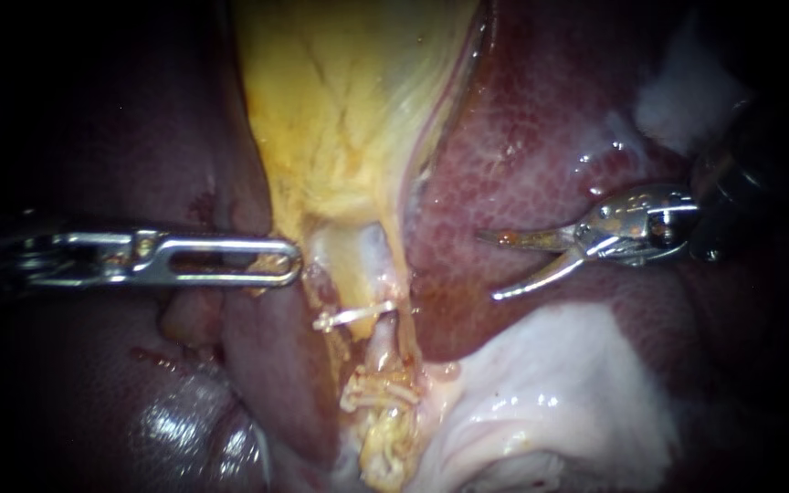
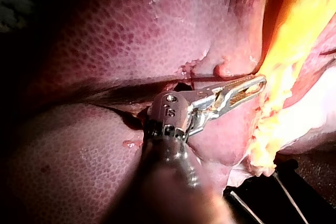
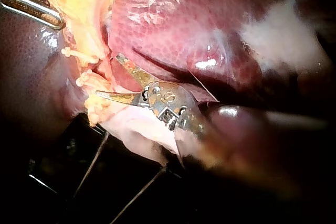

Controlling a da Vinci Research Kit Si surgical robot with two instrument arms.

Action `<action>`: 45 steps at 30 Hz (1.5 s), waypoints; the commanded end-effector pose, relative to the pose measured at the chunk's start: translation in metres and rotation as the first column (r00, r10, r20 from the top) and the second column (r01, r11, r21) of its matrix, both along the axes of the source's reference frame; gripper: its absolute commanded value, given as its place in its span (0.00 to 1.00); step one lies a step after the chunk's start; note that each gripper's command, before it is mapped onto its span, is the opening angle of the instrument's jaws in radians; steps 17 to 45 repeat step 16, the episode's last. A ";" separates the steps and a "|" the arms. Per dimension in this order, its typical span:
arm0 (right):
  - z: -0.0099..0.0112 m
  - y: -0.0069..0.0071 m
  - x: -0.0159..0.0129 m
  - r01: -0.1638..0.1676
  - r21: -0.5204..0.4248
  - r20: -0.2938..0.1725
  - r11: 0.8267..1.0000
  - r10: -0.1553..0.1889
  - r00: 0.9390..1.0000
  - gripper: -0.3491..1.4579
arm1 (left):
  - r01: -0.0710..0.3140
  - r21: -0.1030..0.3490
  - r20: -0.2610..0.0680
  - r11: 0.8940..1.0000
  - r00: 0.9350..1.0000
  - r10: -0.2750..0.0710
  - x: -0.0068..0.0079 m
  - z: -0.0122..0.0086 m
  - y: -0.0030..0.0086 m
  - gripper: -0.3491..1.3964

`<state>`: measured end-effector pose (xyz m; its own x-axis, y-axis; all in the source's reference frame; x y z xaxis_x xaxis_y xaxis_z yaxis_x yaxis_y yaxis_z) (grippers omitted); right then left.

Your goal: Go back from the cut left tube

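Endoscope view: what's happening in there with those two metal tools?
Two robot instruments work on a pig's liver. The left instrument has its jaws shut on the yellow tissue, holding it. The right instrument, blades open, hangs clear of the clipped, cut tube.

Liver (image 1: pixel 541 119): deep maroon to wine red, finely mottled all over with a paler honeycomb speckle and glossy white glints. Gallbladder (image 1: pixel 340 100): bright yellow, streaked with cream-white fibres, paling to pinkish white near the ivory clips (image 1: pixel 351 317). The pale tissue (image 1: pixel 559 393) below is pearly white flushed with pink. Left instrument (image 1: pixel 289 260) and right instrument (image 1: pixel 489 267): polished silver steel, the right smeared rusty orange towards its tip.
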<state>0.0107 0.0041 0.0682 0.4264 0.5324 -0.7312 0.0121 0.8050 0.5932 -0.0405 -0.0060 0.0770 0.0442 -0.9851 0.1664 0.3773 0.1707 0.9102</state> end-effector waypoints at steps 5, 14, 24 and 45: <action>0.0000 0.0000 0.0000 0.002 0.000 -0.001 1.000 -0.002 1.000 0.99 | -0.004 0.001 0.005 1.000 1.000 0.004 -0.0006 0.0002 -0.0001 0.00; -0.0002 -0.0001 0.0001 0.005 -0.003 -0.007 1.000 -0.005 1.000 0.99 | -0.005 0.001 0.005 1.000 1.000 0.005 -0.0004 0.0002 -0.0001 0.00; -0.0003 -0.0001 0.0002 0.009 -0.001 -0.010 1.000 -0.009 1.000 0.99 | -0.005 0.001 0.005 1.000 1.000 0.005 -0.0003 0.0002 -0.0001 0.00; -0.0003 -0.0001 0.0002 0.009 -0.001 -0.010 1.000 -0.009 1.000 0.99 | -0.005 0.001 0.005 1.000 1.000 0.005 -0.0003 0.0002 -0.0001 0.00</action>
